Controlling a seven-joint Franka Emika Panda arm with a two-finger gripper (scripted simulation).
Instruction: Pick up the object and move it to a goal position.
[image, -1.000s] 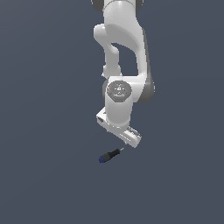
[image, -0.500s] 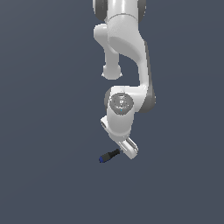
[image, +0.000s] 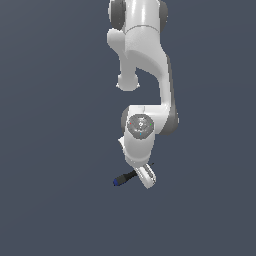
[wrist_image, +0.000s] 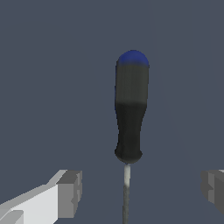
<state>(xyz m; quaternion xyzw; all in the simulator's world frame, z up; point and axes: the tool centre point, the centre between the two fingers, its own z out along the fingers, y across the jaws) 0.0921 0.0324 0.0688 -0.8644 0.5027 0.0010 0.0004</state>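
The screwdriver (image: 125, 178) lies on the dark floor, its black handle and blue butt end sticking out toward the exterior view's left from under my hand. In the wrist view the screwdriver (wrist_image: 130, 113) fills the middle, and its thin shaft runs back between my fingers. My gripper (image: 148, 178) is low over the shaft end and open. In the wrist view my gripper (wrist_image: 142, 190) has one finger on each side of the shaft, both well apart from it. The tip of the shaft just shows past the hand's right side in the exterior view.
The white arm (image: 142, 75) hangs down from the top of the exterior view. The floor (image: 60, 150) is a plain dark grey surface with no other objects in view.
The hand has come down toward the screwdriver and now sits right over its shaft. The screwdriver has not moved.
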